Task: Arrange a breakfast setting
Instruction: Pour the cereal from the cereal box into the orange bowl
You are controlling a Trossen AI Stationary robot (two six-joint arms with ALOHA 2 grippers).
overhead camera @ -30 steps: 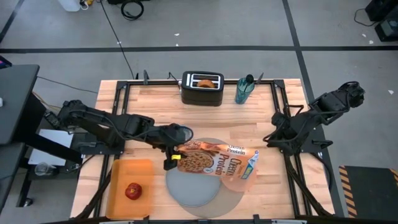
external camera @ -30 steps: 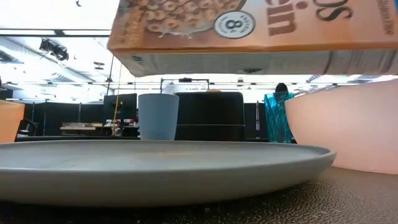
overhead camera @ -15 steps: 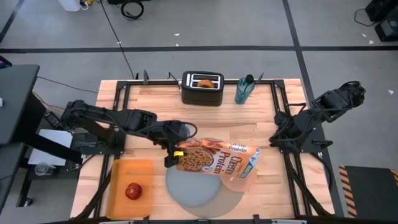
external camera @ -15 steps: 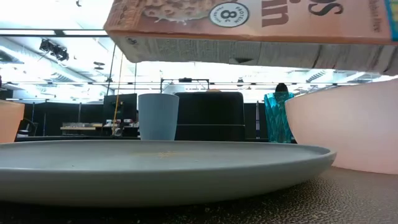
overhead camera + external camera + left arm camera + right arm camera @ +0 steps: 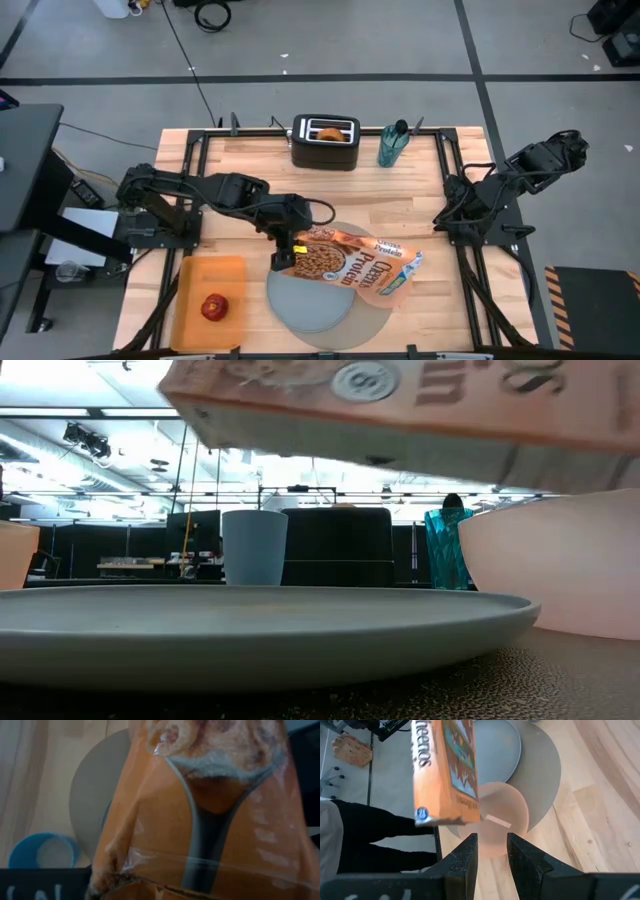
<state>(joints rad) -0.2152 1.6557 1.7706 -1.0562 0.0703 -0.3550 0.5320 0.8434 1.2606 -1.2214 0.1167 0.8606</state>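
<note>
My left gripper [image 5: 287, 249] is shut on an orange cereal box [image 5: 350, 263], held in the air over the round grey plate [image 5: 305, 305] and the translucent pink bowl [image 5: 496, 827]. The plate and bowl rest on the larger grey mat [image 5: 372, 322]. The box fills the left wrist view [image 5: 200, 820]. The red apple [image 5: 213, 307] lies on the orange tray [image 5: 205, 275]. The bagel half [image 5: 326, 130] sticks out of the black toaster [image 5: 325, 145]. The teal tumbler [image 5: 393, 146] stands right of the toaster. My right gripper [image 5: 490, 852] is open and empty by the table's right edge. My left gripper holds the cereal box by its end toward the table's left [image 5: 296, 252], coming at it mostly from above, tilted in from the left. The box hides the fingers' exact place. The box is lifted clear and slants, its free end [image 5: 405, 268] lower, over the bowl.
A grey-blue cup [image 5: 254, 547] stands behind the plate; it also shows in the left wrist view [image 5: 42, 851]. A thin pale strip [image 5: 496, 820] lies in the bowl. Bare wood lies at the right [image 5: 430, 300] and the far left [image 5: 230, 160].
My left gripper has risen a little with the cereal box. The box has turned about and tipped, and its free end has sunk toward the bowl.
</note>
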